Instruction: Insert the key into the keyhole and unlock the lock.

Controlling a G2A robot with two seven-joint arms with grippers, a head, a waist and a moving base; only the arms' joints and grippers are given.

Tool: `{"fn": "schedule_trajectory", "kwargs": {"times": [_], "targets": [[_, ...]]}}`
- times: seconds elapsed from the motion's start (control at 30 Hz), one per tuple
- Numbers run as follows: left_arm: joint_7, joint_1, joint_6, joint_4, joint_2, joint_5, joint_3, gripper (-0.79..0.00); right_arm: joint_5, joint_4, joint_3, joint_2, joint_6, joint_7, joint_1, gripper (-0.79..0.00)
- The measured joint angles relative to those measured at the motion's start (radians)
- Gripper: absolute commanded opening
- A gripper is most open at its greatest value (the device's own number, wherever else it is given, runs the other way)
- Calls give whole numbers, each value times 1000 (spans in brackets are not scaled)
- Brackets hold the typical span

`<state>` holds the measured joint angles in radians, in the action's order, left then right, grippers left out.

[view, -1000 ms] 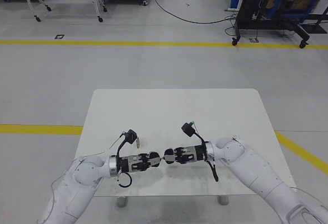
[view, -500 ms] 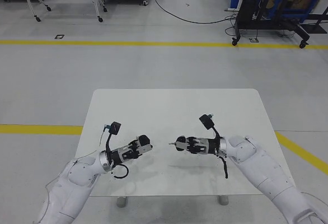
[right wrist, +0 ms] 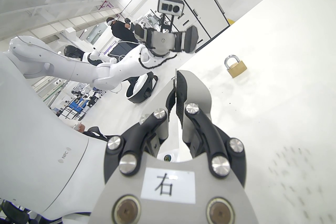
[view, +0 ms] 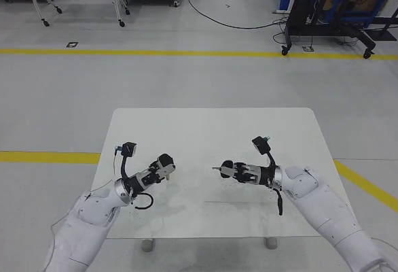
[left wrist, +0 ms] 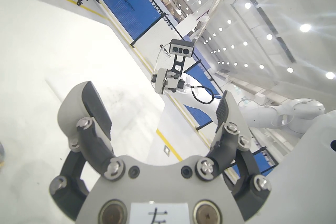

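Note:
A small brass padlock (right wrist: 235, 66) stands upright on the white table (view: 253, 129), shackle pointing up, just below my left gripper (right wrist: 164, 38). That left gripper (view: 165, 164) hovers over the table's left half with its jaws wide apart and nothing between the pads (left wrist: 92, 101). My right gripper (view: 223, 168) hangs over the middle of the table, pointing left, shut on the key (view: 215, 168). The key's thin metal blade (right wrist: 174, 79) sticks out past the pinched fingertips. A gap of bare table separates the two grippers.
The table's front edge (view: 206, 236) runs close under both forearms. The back half of the table is bare. Yellow floor lines (view: 185, 52) and a dark equipment cart (view: 335, 27) lie beyond the table.
A second ago the two grippers met tip to tip near the front middle. They have drawn apart: the left one swung back left and stands open, the right one moved right with the key.

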<state>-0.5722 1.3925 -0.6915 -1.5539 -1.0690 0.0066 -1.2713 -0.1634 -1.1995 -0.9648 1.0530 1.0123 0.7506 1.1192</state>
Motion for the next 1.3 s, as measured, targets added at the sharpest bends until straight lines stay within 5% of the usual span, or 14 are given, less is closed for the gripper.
{"fn": "schedule_trajectory", "kwargs": {"times": [0.13,0.23,0.4,0.5,0.53,0.77,0.83,0.97,1.13,1.3], "targets": [[55,64,231,-180,15,477,-61,0,0,0,0,0,0,0,0,-785],[-38,99,363,-297,21,823,-18,0,0,0,0,0,0,0,0,-785],[-172,65,466,-308,13,1067,73,0,0,0,0,0,0,0,0,-785],[-196,27,516,-269,3,1142,128,-3,0,0,0,0,0,0,0,-785],[-196,15,527,-254,-1,1148,143,-77,0,0,0,0,0,0,0,-785],[-181,-85,531,-115,-25,1099,208,-228,0,0,0,0,0,0,0,-785],[-172,-104,535,-92,-30,1095,217,-326,0,0,0,0,0,0,0,-785],[-150,-121,560,-65,-37,1097,229,-443,0,0,0,0,0,0,0,-785],[-150,-127,588,-51,-43,1105,238,-477,0,0,0,0,0,0,0,-785],[-170,-123,630,-54,-47,1145,247,-634,0,0,0,0,0,0,0,-785]]}}
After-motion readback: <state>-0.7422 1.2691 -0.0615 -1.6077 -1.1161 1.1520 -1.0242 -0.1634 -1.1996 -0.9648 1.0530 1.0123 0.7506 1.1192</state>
